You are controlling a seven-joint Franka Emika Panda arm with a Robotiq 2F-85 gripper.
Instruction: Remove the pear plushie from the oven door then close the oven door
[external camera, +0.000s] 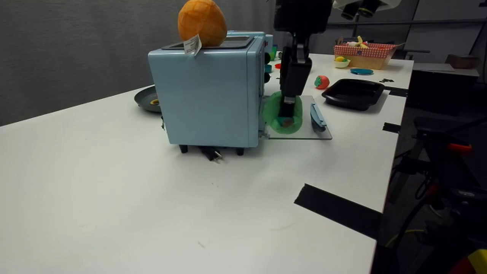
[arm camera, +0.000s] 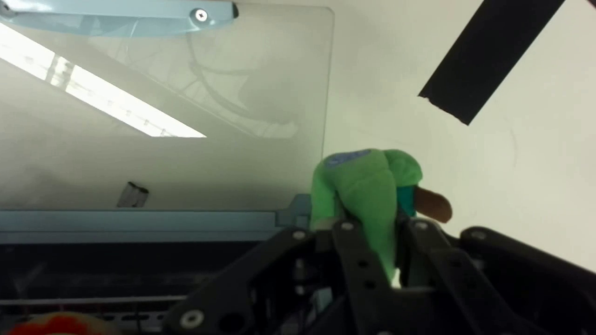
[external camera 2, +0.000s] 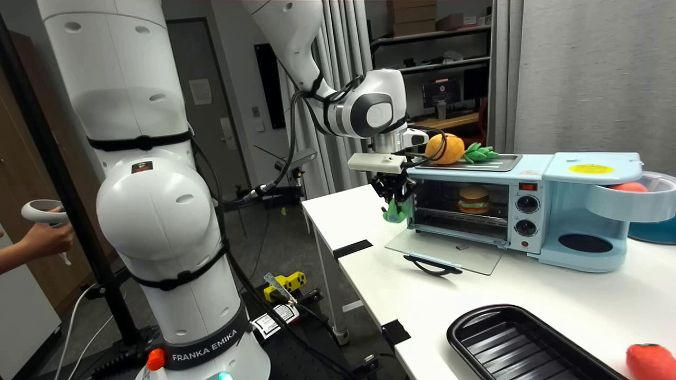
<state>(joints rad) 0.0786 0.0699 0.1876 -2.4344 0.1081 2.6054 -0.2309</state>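
Removal, probably: the gripper (arm camera: 385, 229) pinches the pear plushie (arm camera: 370, 186) (lower centre, wrist view); next, carry it clear of the oven door (arm camera: 260, 172).

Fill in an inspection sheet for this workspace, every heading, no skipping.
Surface: white table, marked with black tape.
Job's things: pear plushie gripped near a front corner of the oven, apparently lifted off the door; oven door open, folded down.
Clutter: orange plush atop the toy oven; burger inside it; black pan and strawberry toy on the table.
Grippers: the gripper pinches the plushie.
Cables: cable running along the arm; plug by the oven's feet, prongs bare.
Surroundings: a person's hand at the edge of an exterior view; grey curtain.
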